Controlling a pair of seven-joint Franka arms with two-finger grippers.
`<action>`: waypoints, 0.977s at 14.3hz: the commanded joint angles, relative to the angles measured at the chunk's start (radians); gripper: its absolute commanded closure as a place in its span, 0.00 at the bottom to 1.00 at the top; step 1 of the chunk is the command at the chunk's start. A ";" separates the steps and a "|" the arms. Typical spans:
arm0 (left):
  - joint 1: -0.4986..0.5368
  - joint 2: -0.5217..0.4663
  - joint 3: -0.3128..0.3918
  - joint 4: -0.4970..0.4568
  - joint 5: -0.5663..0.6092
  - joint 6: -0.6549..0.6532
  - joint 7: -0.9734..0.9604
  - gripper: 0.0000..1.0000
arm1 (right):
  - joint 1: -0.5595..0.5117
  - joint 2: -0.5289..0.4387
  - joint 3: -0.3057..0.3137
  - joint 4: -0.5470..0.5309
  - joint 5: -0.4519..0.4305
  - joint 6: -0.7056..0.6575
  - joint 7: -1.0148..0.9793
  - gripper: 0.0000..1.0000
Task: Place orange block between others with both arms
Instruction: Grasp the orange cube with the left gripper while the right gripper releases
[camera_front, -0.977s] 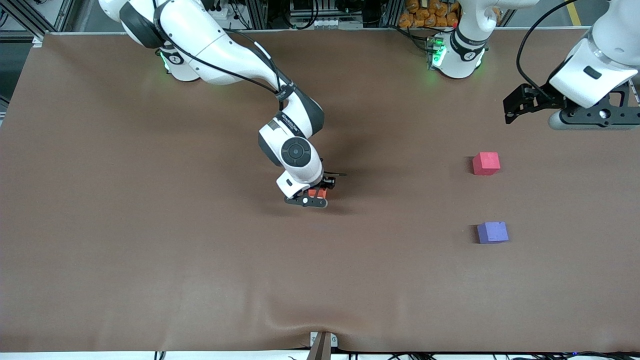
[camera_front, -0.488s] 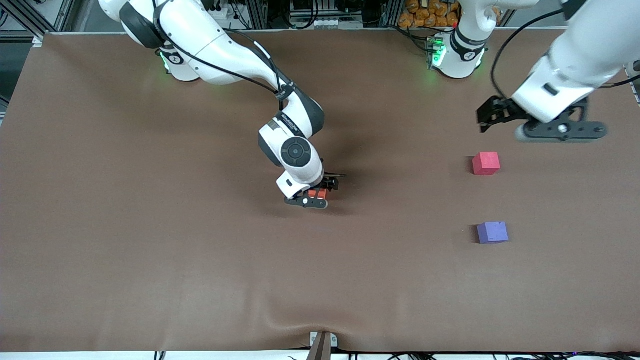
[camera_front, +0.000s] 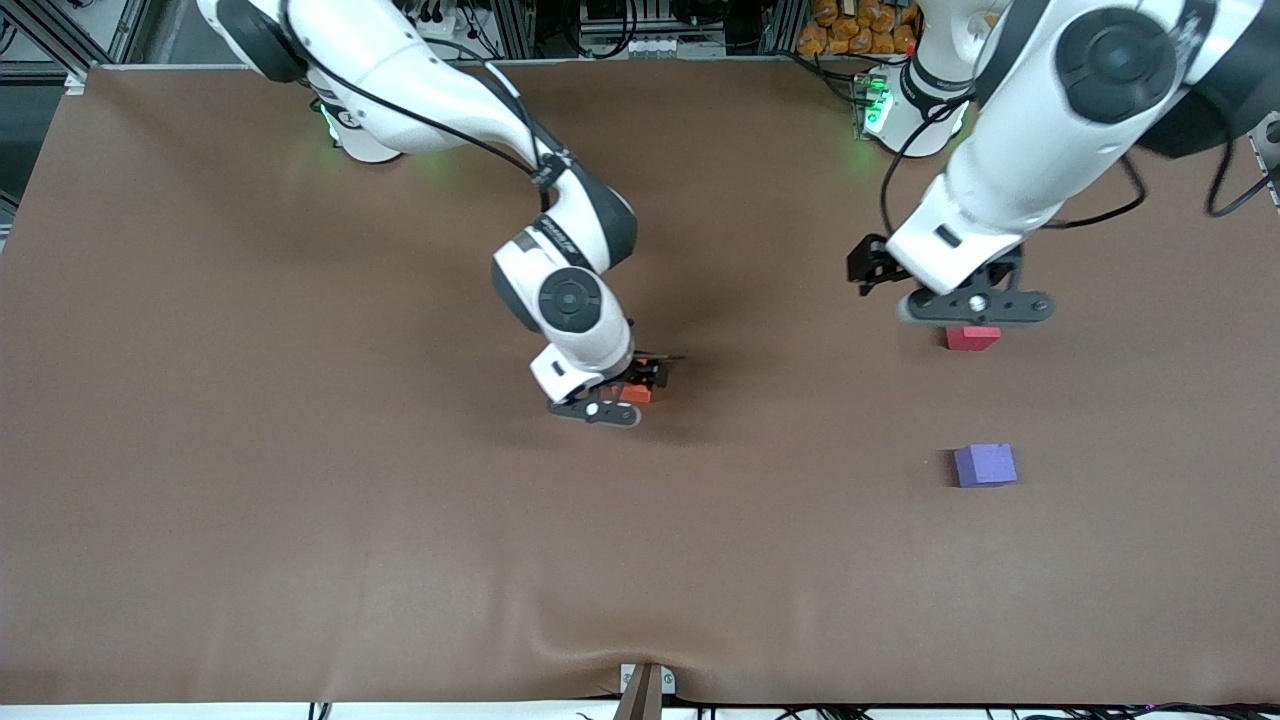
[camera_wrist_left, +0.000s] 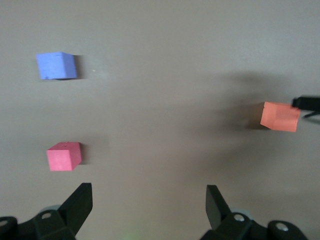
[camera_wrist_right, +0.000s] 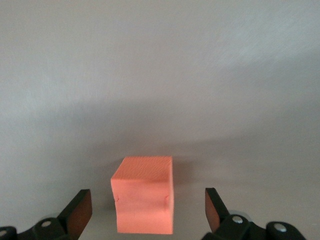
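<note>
Two white jointed arms with black joints and cables reach over a wide table (camera_front: 250, 450) covered in a smooth, matte brown sheet that puckers slightly at the edge nearest the front camera. The right arm (camera_front: 420, 80) bends down to the middle of the table; the left arm (camera_front: 1040, 130) reaches out from its base toward its own end.

The right gripper (camera_front: 615, 400) sits low over the middle of the table with its black fingers (camera_wrist_right: 75, 212) spread apart. The orange block (camera_front: 636, 392), a small matte foam-like cube with crisp edges, rests on the sheet in the gap between those fingers, touching neither of them in the right wrist view (camera_wrist_right: 144, 194); a faint crease runs across its face there.

The left gripper (camera_front: 975, 310) hangs over the pinkish-red cube (camera_front: 970, 338), which shows only partly below it in the front view. Its fingers (camera_wrist_left: 80, 202) are also wide apart and hold nothing. In the left wrist view the pinkish-red cube (camera_wrist_left: 63, 156) lies just ahead of one fingertip, outside the gap, while the purple-blue cube (camera_wrist_left: 56, 65) lies farther out from the same fingertip, and the orange block (camera_wrist_left: 280, 116) is well apart, off toward the other finger.

The purple-blue cube (camera_front: 985, 465) is nearer to the front camera than the pinkish-red one, with bare sheet between them. All three cubes are the same size and have the same dull, soft-looking surface.
</note>
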 joint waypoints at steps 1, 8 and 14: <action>-0.054 0.053 -0.006 0.013 0.019 0.014 -0.023 0.00 | -0.059 -0.062 0.011 -0.019 0.007 -0.053 -0.069 0.00; -0.209 0.221 -0.005 0.035 0.019 0.202 -0.198 0.00 | -0.297 -0.223 0.009 -0.186 0.001 -0.078 -0.345 0.00; -0.309 0.439 0.009 0.185 0.019 0.338 -0.241 0.00 | -0.529 -0.427 0.008 -0.398 -0.005 -0.076 -0.643 0.00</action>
